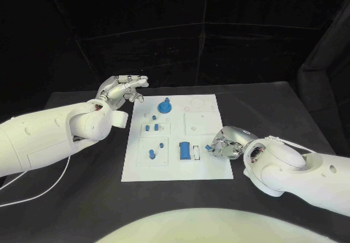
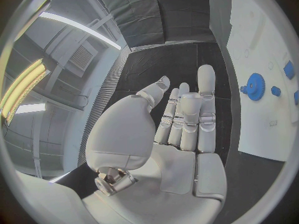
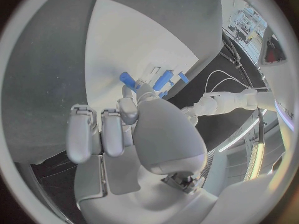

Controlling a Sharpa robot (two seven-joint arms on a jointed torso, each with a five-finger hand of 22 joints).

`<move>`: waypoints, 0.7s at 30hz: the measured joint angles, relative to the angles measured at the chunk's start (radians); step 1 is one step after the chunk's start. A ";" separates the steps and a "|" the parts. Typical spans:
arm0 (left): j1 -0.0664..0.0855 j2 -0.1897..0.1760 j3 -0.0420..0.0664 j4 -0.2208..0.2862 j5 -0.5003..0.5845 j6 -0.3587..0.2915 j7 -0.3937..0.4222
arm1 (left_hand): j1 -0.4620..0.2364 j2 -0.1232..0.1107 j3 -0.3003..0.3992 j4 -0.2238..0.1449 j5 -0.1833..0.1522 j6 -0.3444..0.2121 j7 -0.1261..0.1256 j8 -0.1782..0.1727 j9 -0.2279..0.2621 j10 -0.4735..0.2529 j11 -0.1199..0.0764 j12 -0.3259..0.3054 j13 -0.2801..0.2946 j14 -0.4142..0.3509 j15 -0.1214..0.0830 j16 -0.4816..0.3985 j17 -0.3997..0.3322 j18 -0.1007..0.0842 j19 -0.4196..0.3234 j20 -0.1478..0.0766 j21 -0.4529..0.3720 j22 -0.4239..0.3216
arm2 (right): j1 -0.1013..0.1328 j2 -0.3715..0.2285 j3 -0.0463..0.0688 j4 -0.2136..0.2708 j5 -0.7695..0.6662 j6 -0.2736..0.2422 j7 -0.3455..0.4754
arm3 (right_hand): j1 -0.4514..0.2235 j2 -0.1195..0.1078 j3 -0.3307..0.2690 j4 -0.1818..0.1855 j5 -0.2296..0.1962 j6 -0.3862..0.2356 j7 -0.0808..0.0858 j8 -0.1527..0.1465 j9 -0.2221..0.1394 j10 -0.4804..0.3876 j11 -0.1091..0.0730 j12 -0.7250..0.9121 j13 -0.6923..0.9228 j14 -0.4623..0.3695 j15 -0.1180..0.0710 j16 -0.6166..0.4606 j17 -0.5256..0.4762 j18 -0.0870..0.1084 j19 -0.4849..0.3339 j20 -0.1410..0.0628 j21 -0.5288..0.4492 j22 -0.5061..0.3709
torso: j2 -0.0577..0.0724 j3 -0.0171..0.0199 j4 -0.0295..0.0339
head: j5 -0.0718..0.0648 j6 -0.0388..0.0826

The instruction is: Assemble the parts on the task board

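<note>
The white task board (image 1: 211, 167) lies in the middle of the black table. A blue gear (image 1: 166, 106) stands near its far edge, several small blue pegs (image 1: 151, 153) sit in its left column, and a blue block (image 1: 185, 151) lies near the front. My right hand (image 1: 226, 144) hovers at the board's right edge beside the block and pinches a small blue peg (image 1: 209, 148) at its fingertips. That peg (image 3: 127, 78) sticks out past the fingertips over the board (image 3: 124, 40). My left hand (image 1: 122, 88) hovers off the board's far left corner, fingers straight, holding nothing. The gear (image 2: 254, 87) shows to the right of it.
Empty outlined recesses (image 1: 198, 121) mark the board's right half. Black curtains close off the back of the table. A white cable (image 1: 44, 190) trails on the table below my left arm.
</note>
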 measured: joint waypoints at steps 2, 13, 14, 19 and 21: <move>0.000 0.000 0.000 0.000 0.000 0.000 0.000 | 0.000 0.000 0.000 0.000 0.000 0.000 0.000 0.000 0.000 0.000 0.000 0.000 0.000 0.000 0.000 0.000 0.000 0.000 0.000 0.000 0.000 0.000 | 0.000 0.003 0.000 0.004 0.025 -0.019 0.002 | -0.018 -0.018 0.030 0.001 0.000 0.001 0.001 0.000 0.000 0.007 -0.004 0.000 0.000 0.002 -0.002 0.004 0.000 0.000 0.000 0.000 0.000 0.000 | 0.000 0.0001 0.0000 | 0.002 -0.001; 0.000 0.001 0.000 0.001 0.000 0.000 -0.001 | 0.000 0.000 0.000 0.000 0.000 0.000 0.000 0.000 0.000 0.000 0.000 0.000 0.000 0.000 0.000 0.000 -0.002 0.000 0.000 0.000 0.000 -0.001 | 0.000 0.048 0.000 -0.016 0.119 -0.063 0.003 | -0.077 -0.077 0.125 0.002 0.006 0.015 0.004 -0.006 0.003 0.027 -0.006 0.035 0.050 0.002 -0.008 0.023 0.000 0.000 0.000 0.000 0.013 0.000 | 0.001 0.0001 -0.0004 | 0.005 -0.003; 0.000 0.001 0.000 0.001 0.000 0.000 -0.001 | 0.000 0.000 0.000 0.000 0.000 0.000 0.000 0.000 0.000 0.000 0.000 0.000 0.000 0.000 0.000 0.000 -0.002 0.000 0.000 0.000 0.000 -0.001 | 0.000 0.054 0.000 -0.020 0.124 -0.063 0.002 | -0.079 -0.079 0.127 0.003 0.006 0.016 0.004 -0.006 0.003 0.029 -0.008 0.040 0.055 0.001 -0.008 0.023 0.000 0.000 0.000 0.000 0.014 0.000 | 0.001 0.0000 -0.0004 | 0.005 -0.003; 0.000 0.002 0.000 0.001 0.000 0.001 -0.001 | 0.000 0.000 0.000 0.000 0.000 0.000 0.000 0.000 0.000 0.000 0.000 0.000 0.000 0.000 0.000 0.000 -0.002 0.000 0.000 0.000 0.000 -0.001 | 0.000 0.081 0.000 -0.041 0.144 -0.063 -0.006 | -0.125 -0.103 0.131 0.027 0.064 0.039 -0.008 -0.006 0.048 0.048 -0.023 0.052 0.068 -0.001 -0.011 0.028 0.000 -0.001 0.004 -0.004 0.018 0.000 | 0.001 0.0000 -0.0004 | 0.006 -0.005; 0.000 0.002 0.000 0.001 0.000 0.001 -0.001 | 0.000 0.000 0.000 0.000 0.000 0.000 0.000 0.000 0.000 0.000 0.000 0.000 0.000 0.000 0.000 0.000 -0.002 0.000 0.000 0.000 0.000 -0.001 | 0.000 0.091 0.000 -0.049 0.150 -0.062 -0.010 | -0.139 -0.102 0.133 0.037 0.070 0.045 -0.014 -0.006 0.054 0.054 -0.027 0.058 0.070 -0.002 -0.012 0.034 0.000 -0.016 0.004 -0.004 0.018 0.000 | 0.001 0.0000 -0.0004 | 0.006 -0.006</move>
